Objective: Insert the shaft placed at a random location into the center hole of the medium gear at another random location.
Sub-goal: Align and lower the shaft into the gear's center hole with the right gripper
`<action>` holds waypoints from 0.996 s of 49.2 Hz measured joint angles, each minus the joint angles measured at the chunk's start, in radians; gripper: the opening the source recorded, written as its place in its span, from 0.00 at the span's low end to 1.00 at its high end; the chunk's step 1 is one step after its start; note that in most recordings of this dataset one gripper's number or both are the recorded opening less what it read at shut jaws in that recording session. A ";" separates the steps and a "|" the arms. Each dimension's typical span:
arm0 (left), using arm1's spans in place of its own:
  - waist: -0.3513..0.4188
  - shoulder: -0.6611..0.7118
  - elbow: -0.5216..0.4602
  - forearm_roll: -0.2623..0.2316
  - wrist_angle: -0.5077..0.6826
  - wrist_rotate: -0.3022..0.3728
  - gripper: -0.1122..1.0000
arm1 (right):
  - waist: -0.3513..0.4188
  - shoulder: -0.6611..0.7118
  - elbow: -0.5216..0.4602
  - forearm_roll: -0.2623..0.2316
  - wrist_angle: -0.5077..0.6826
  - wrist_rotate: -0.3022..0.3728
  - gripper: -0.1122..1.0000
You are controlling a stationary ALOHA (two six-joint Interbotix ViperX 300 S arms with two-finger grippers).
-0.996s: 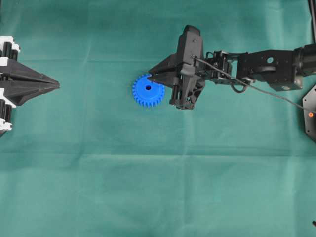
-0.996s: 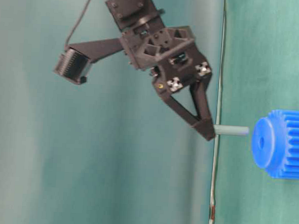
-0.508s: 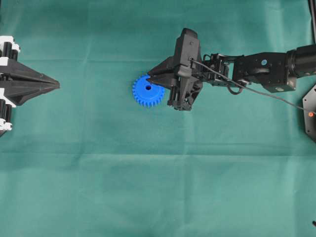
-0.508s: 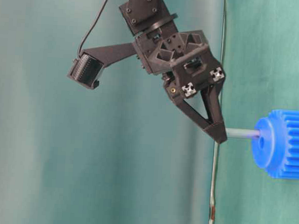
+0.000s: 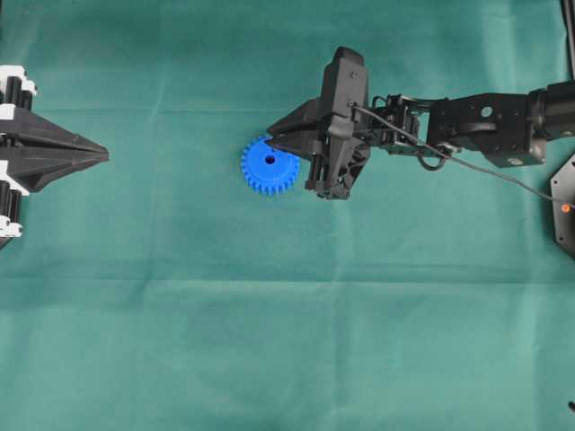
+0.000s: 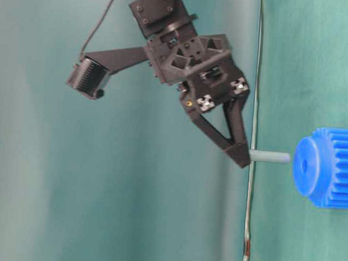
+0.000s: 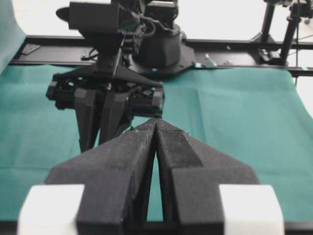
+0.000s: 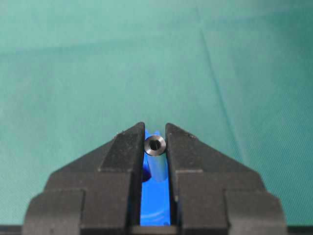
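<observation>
Clamping the short grey metal cylinder shaft (image 6: 269,156) at its tips, the right end effector (image 6: 241,157) holds it just short of the bright blue plastic toothed gear (image 6: 328,168), which lies flat on the green-covered table (image 5: 269,341); the shaft's free end lines up near the small dark center hole (image 5: 269,160), not touching. Well apart, the left end effector (image 7: 155,128) rests with fingers pressed together.

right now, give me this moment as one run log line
right gripper: shut on shaft | shaft: tip just short of medium gear, not inserted | left gripper: shut, empty, apart
</observation>
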 measured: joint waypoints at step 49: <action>0.000 0.000 -0.002 -0.002 0.000 -0.002 0.10 | 0.028 0.067 -0.009 0.011 -0.041 0.003 0.22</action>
